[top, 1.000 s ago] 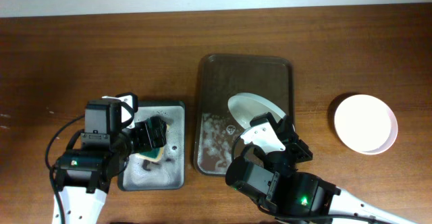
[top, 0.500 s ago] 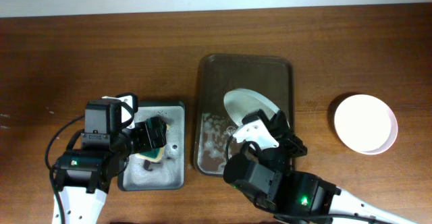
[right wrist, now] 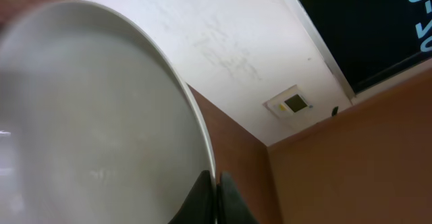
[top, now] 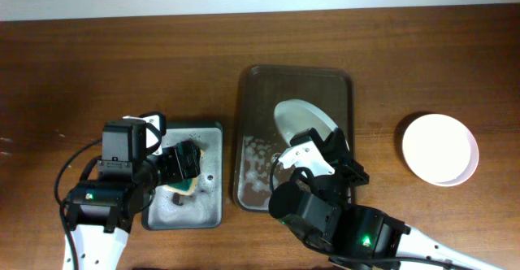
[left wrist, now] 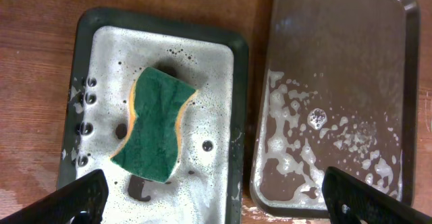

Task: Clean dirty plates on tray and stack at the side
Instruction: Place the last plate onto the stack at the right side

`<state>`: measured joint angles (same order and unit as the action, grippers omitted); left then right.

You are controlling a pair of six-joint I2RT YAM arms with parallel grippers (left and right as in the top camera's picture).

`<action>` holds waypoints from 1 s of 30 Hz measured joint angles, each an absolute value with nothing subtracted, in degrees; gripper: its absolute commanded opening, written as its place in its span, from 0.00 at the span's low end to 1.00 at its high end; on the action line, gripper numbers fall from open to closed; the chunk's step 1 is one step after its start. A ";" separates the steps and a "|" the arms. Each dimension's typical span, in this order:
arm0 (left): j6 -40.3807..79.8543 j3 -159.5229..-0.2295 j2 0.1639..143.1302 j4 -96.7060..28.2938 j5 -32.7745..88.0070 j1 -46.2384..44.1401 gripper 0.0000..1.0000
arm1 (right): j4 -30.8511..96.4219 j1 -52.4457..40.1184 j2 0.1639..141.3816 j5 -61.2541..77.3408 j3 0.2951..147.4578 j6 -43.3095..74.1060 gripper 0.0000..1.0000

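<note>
Overhead view is showing the right gripper [top: 322,151] closing on the rim of a white plate [top: 302,121], above the right half of the dark brown tray [top: 296,81], near the middle of the frame. This plate is standing steeply tilted, so it is looking like a narrow oval, and its long axis is running from upper left to lower right. The right wrist view is showing the pinch at the plate's lower edge, with the plate face filling the left side. The tray is lying with its long axis from top to bottom of the frame, and soap foam [top: 255,161] is covering its lower left part.

A second white plate [top: 439,148] is lying flat on the wooden table [top: 97,67], well apart to the right of the tray. Just beside the tray on the left, a smaller grey metal tray [left wrist: 237,102] is holding suds and a green sponge [left wrist: 154,123]. The left gripper [top: 184,167] is hanging over this sponge with jaws spread wide, holding nothing; its fingers [left wrist: 67,198] are showing in the bottom corners of the left wrist view.
</note>
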<state>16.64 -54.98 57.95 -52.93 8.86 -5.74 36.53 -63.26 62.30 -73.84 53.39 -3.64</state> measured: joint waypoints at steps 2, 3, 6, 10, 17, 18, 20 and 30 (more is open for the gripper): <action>16.62 -54.98 57.95 -52.90 8.86 -5.74 0.99 | 38.76 -63.16 62.30 -73.08 53.45 -2.61 0.04; 16.64 -54.98 57.95 -52.95 8.86 -5.74 0.99 | 39.18 -62.96 62.30 -71.88 53.45 -1.28 0.04; 16.64 -54.98 57.95 -52.95 8.86 -5.74 1.00 | 46.04 -61.21 62.35 -63.61 53.69 7.81 0.04; 16.64 -54.98 57.95 -52.90 8.88 -5.74 0.99 | 50.19 -47.00 62.52 -46.68 53.78 27.29 0.04; 16.64 -55.00 57.95 -52.97 9.06 -5.74 1.00 | 44.49 2.46 63.24 -12.58 53.93 29.50 0.04; 16.64 -55.00 57.95 -52.95 9.06 -5.74 0.99 | 43.29 11.25 64.01 -8.47 53.98 29.36 0.04; 16.64 -55.00 57.95 -52.90 9.06 -5.74 1.00 | 41.45 27.33 68.12 -1.63 54.06 29.30 0.04; 16.64 -55.00 57.95 -52.95 9.06 -5.74 0.99 | 38.68 45.34 88.42 6.48 54.28 27.92 0.65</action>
